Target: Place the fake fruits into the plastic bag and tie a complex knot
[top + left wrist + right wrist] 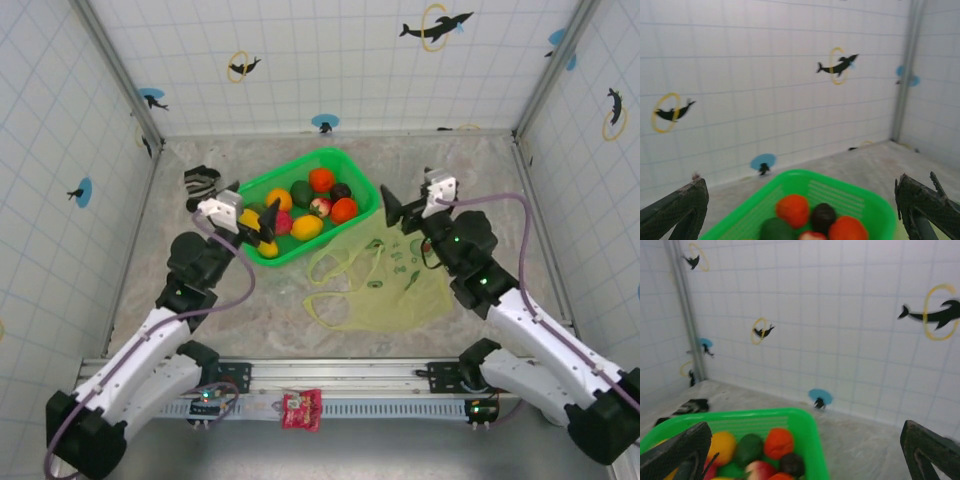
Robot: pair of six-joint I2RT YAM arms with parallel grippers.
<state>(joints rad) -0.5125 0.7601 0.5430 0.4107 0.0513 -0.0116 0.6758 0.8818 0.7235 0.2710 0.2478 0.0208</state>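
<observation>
Both our pincers gape wide and empty. We find the fake fruits heaped in the green basket toward the far edge of the desk; the left pincer hangs over its left end, nearer than the right pincer, away from the flat plastic bag.

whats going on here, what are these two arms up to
Two robot arms are set up to bag fruit, but nothing has been picked up yet. The left gripper and right gripper are both open and empty, one at each end of the green basket. The fake fruits sit in that basket. The plastic bag lies flat on the table beside it, with no fruit inside and its handles untied.
</observation>
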